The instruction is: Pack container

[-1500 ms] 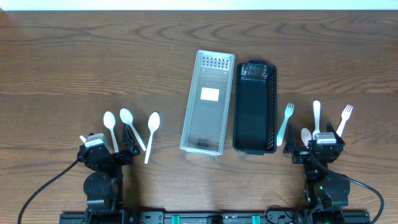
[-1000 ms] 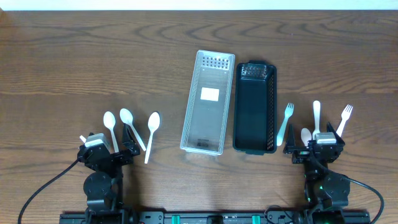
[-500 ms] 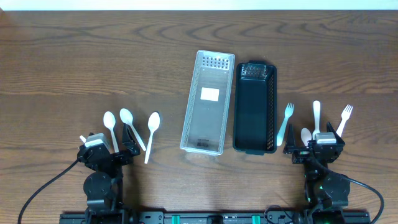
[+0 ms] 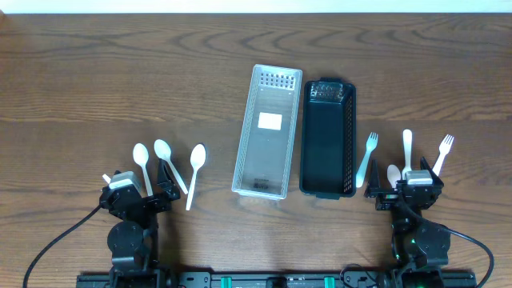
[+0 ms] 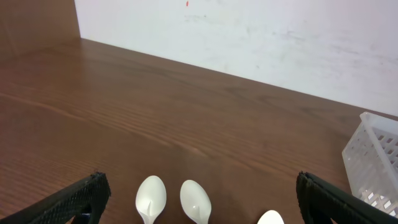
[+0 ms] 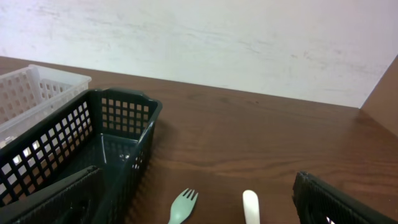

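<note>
A white slotted container (image 4: 245, 132) and a black mesh container (image 4: 303, 136) lie side by side mid-table, both with nothing inside. Three white spoons (image 4: 166, 156) lie to their left, with my left gripper (image 4: 138, 182) open just behind their handles. In the left wrist view three spoon bowls (image 5: 151, 194) (image 5: 195, 200) sit between the wide fingers (image 5: 68, 202). On the right lie a pale green fork (image 4: 368, 156), a white fork (image 4: 442, 152) and a white handle (image 4: 407, 148). My right gripper (image 4: 405, 178) is open behind them; its view shows the green fork (image 6: 183, 206) and the black container (image 6: 93, 143).
A white spoon bowl (image 4: 393, 174) lies close to the right gripper. The white container's corner (image 5: 376, 162) shows at the right of the left wrist view. A pale wall stands behind the table's far edge (image 4: 256, 11). Bare wood stretches beyond the containers.
</note>
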